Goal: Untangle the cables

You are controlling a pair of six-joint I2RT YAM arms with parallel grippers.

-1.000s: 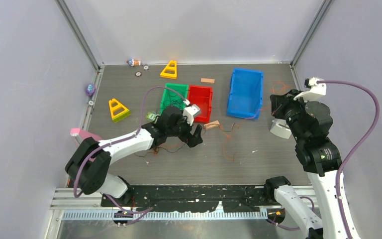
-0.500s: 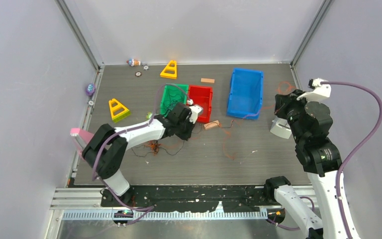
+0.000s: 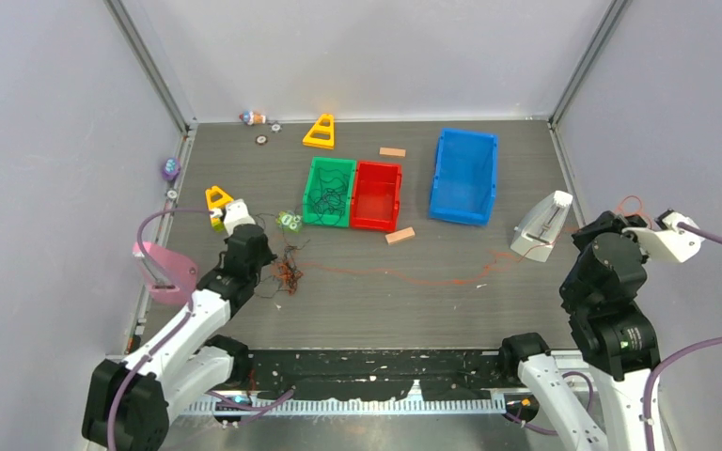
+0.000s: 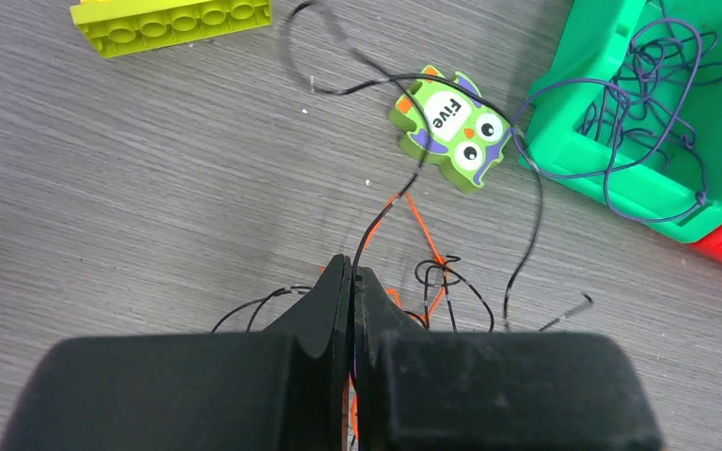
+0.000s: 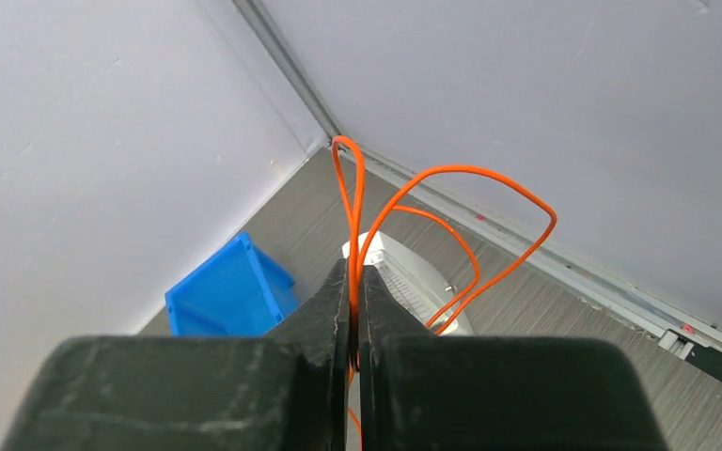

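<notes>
Tension: orange cable (image 3: pixel 414 279) stretched from clump (image 3: pixel 287 271) at 9 o'clock toward 3 o'clock. Left gripper (image 4: pixel 351 271) pinching black cable strand, right gripper (image 5: pixel 353 274) pinching orange cable. Separate slowly; owl block (image 4: pixel 451 127) likely snag.

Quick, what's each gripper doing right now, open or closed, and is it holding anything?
The left gripper: jaws closed, pinching a thin cable strand.
The right gripper: jaws closed on the orange cable.
</notes>
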